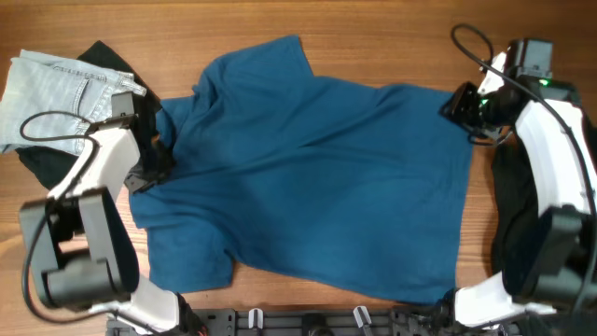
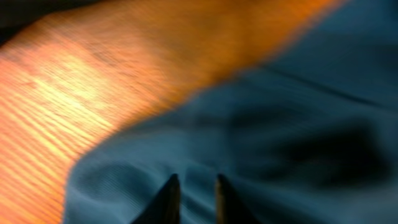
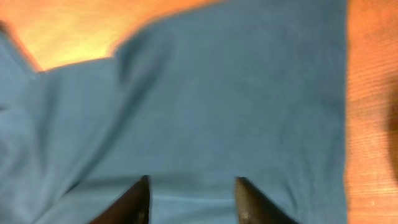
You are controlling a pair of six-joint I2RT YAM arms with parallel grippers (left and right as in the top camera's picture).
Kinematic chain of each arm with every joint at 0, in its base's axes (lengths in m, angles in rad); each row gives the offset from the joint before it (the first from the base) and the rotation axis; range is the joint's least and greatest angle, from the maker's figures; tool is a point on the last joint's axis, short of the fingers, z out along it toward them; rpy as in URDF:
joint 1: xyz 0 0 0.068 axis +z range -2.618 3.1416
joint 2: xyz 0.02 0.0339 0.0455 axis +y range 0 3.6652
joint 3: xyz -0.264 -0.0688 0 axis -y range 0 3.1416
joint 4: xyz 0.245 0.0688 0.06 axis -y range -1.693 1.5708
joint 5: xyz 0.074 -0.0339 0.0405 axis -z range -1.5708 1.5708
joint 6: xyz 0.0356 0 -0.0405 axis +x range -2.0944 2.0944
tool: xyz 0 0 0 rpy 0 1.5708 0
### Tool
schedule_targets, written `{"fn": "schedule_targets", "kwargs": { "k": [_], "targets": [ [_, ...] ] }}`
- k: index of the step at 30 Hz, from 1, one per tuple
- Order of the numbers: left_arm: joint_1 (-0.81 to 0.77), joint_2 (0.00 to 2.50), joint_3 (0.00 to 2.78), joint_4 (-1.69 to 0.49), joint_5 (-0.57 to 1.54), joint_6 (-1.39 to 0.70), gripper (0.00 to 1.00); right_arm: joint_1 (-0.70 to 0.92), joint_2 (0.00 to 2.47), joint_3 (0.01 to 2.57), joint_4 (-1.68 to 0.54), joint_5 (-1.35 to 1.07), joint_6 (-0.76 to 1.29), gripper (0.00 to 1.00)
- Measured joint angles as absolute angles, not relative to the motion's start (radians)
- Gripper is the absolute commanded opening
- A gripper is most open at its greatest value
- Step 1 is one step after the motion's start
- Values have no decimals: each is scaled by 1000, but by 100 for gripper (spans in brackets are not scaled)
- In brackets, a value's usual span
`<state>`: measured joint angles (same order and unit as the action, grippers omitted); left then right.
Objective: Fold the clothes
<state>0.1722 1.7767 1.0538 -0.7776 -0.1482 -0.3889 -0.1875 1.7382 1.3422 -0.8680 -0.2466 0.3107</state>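
Observation:
A large deep-blue short-sleeved shirt lies spread over the wooden table. My left gripper sits at the shirt's left edge, close to the collar and sleeve. In the blurred left wrist view the left gripper has its fingers a narrow gap apart over rumpled shirt fabric. My right gripper is at the shirt's upper right corner. Seen from its wrist, the right gripper is open, fingers well apart well above flat shirt cloth.
Pale-blue jeans lie at the far left on a black garment. Another black garment lies under the right arm. Bare wood shows beyond the shirt's edge, and more bare wood lies to its right.

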Motion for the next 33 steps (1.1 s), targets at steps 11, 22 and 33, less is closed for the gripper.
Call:
{"fn": "schedule_targets", "kwargs": {
  "k": [11, 22, 33],
  "targets": [
    [-28, 1512, 1100, -655, 44, -238, 34, -189, 2041, 1340, -645, -114, 437, 4],
    [-94, 1544, 1102, -462, 74, -124, 37, -261, 2075, 1408, -845, 25, 611, 8],
    [-95, 1768, 1103, -191, 151, -66, 36, -324, 1964, 1393, -854, -147, 257, 40]
  ]
}}
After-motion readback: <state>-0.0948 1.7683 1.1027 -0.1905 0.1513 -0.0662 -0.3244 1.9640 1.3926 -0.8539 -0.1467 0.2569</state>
